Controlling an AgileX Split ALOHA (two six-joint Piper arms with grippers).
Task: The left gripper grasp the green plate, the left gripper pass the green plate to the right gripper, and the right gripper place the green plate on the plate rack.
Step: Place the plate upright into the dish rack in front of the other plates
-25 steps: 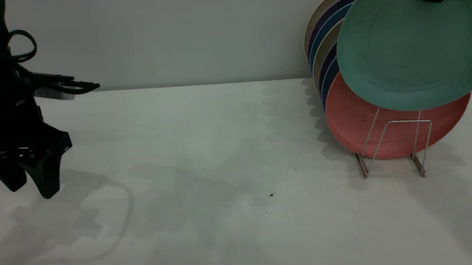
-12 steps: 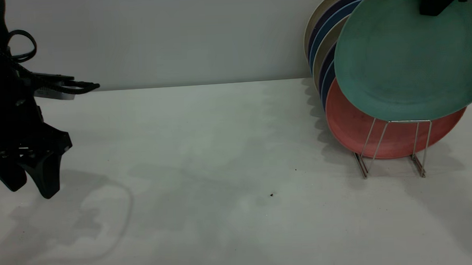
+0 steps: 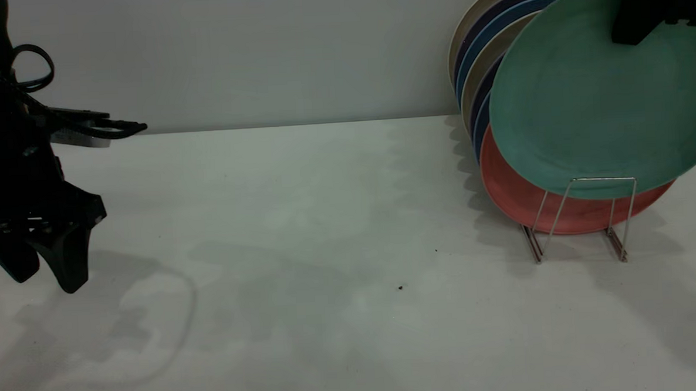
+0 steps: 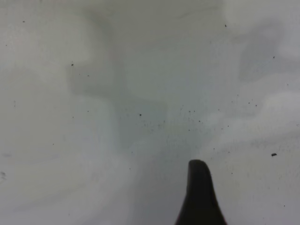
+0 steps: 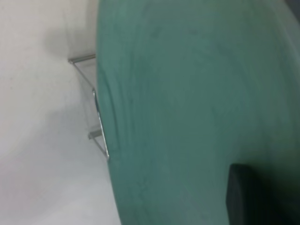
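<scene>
Jaws on the black left gripper [image 3: 42, 264], with its two thick pointed fingers and looped cable, hang wide open and hold nothing; it sits low over the white table [image 3: 304, 268], well to the left of the thin silver wire plate rack [image 3: 578, 220], and looks to be out of the work.

Nearer the rack, a row of upright round plates [image 3: 482, 48] in beige, dark blue and blue leans toward the wall behind it, and a salmon-pink plate [image 3: 518, 197] stands in the rack in front of them.

Over the rack, the round matte teal-green plate [image 3: 590, 102] hangs tilted, its face turned toward the exterior camera. Its lower rim reaches down just behind the top bar of the rack's front wire loop, covering most of the pink plate. The black blocky right gripper [image 3: 648, 6] has its jaws closed on the plate's upper rim, above the rack; the right wrist view shows one dark finger [image 5: 246, 194] pressed on the green face.

So the plate lies straight below the right jaws, hanging edge-down, and the rack lies straight below the plate. Being round, it has no long axis; what matters is its plane, which I judge roughly parallel to the standing plates. The coming move seems a short descent into the front slot.
</scene>
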